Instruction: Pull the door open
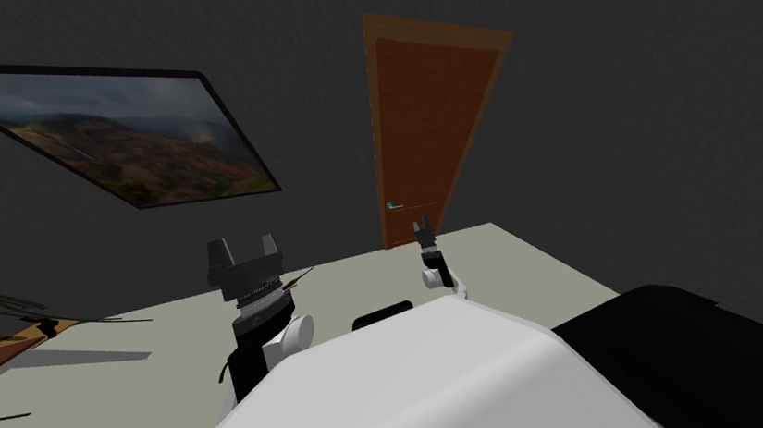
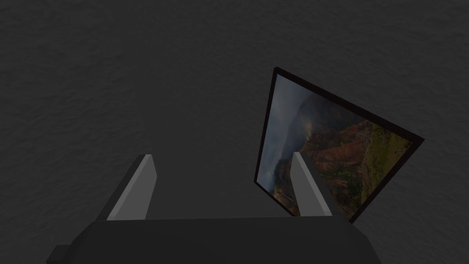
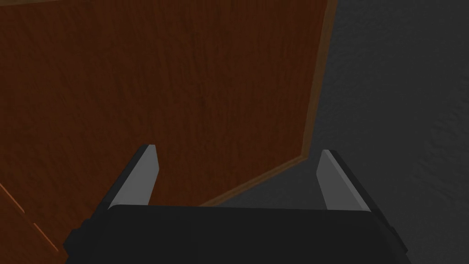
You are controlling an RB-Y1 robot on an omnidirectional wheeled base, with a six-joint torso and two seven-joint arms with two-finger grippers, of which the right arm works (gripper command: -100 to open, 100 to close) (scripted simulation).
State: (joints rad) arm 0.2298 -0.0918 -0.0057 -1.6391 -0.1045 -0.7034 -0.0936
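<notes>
Hovering nearest with fingers spread wide and empty, the left gripper [image 1: 242,245] flanks the right gripper [image 1: 422,223], equally wide and empty, which points at the brown door [image 1: 428,125] ahead, near its small handle [image 1: 394,205], set in the dark wall [image 1: 634,96].

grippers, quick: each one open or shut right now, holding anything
Left gripper: open, holding nothing.
Right gripper: open, holding nothing, pointed at the brown door.
</notes>
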